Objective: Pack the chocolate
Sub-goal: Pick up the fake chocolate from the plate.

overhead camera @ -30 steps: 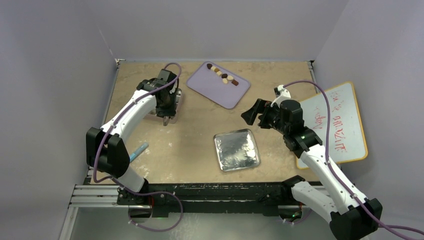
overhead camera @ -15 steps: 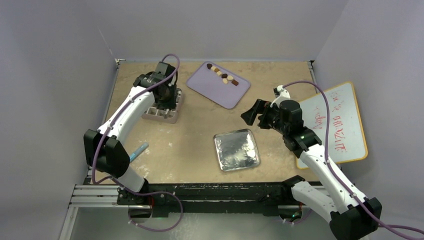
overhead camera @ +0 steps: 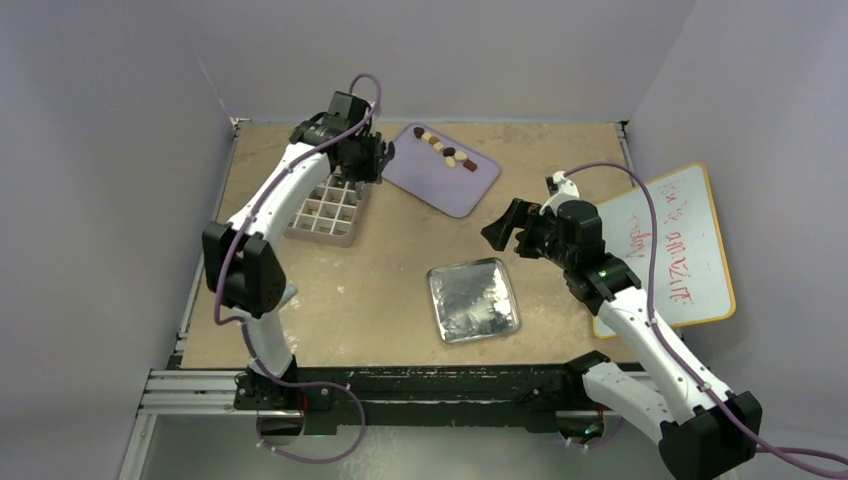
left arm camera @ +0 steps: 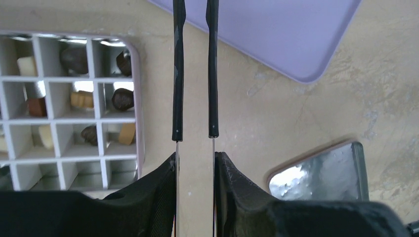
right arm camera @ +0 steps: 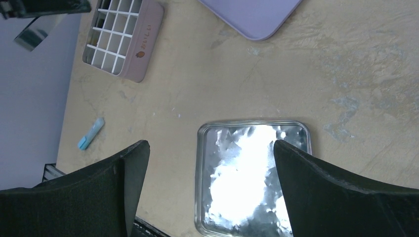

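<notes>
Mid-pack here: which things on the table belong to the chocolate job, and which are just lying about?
Job: chocolate pieces on the purple tray; divided tin with pieces already in it; black tweezers in the left gripper; metal lid, probably the tin's.
Lying about: small blue pen-like item; whiteboard with red writing.

Plain pale-grey walls [overhead camera: 450, 50] stand behind and to either side of the right claw [overhead camera: 502, 228]. Beneath it lies a mottled tan table [overhead camera: 390, 290] — evenly lit. Right of the claw leans an orange-rimmed whiteboard [overhead camera: 690, 235] — scrawled in red.
</notes>
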